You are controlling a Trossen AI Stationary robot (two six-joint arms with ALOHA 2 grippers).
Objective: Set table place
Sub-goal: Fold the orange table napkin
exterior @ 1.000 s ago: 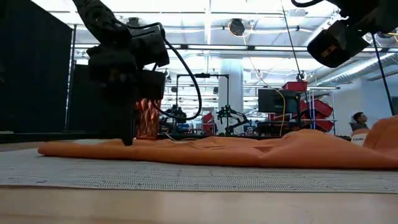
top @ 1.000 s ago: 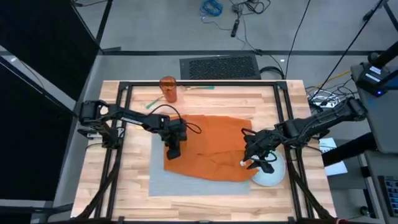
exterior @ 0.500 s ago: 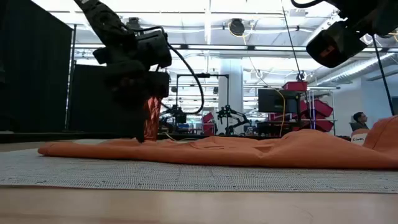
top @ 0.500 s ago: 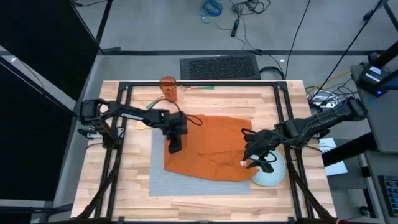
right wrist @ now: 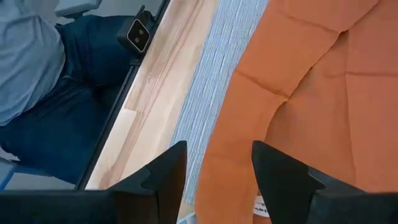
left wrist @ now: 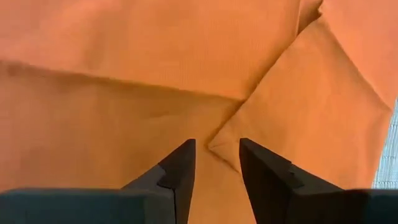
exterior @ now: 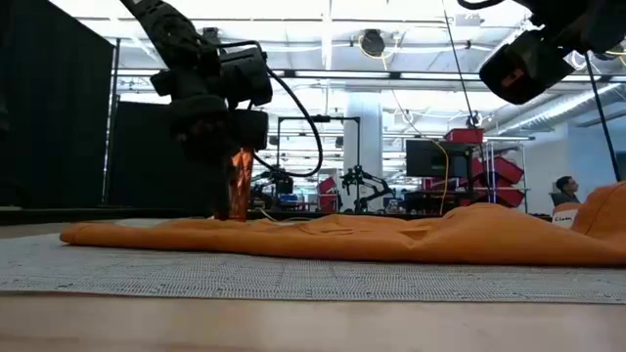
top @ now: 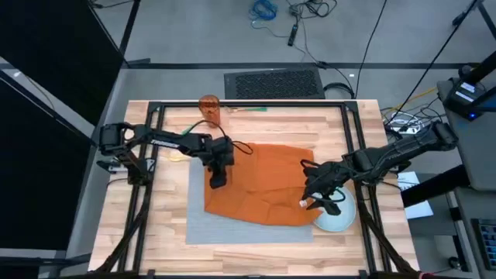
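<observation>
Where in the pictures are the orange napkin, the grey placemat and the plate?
orange napkin [top: 267,182], high view, on the middle of the cloth.
grey placemat [top: 225,229], high view, on its bare strip at the near edge.
plate [top: 341,222], high view, on its uncovered rim beside the right gripper [top: 316,201].

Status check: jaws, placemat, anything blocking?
Left gripper open, over napkin. Right gripper open, at plate. Napkin covers most of placemat.
</observation>
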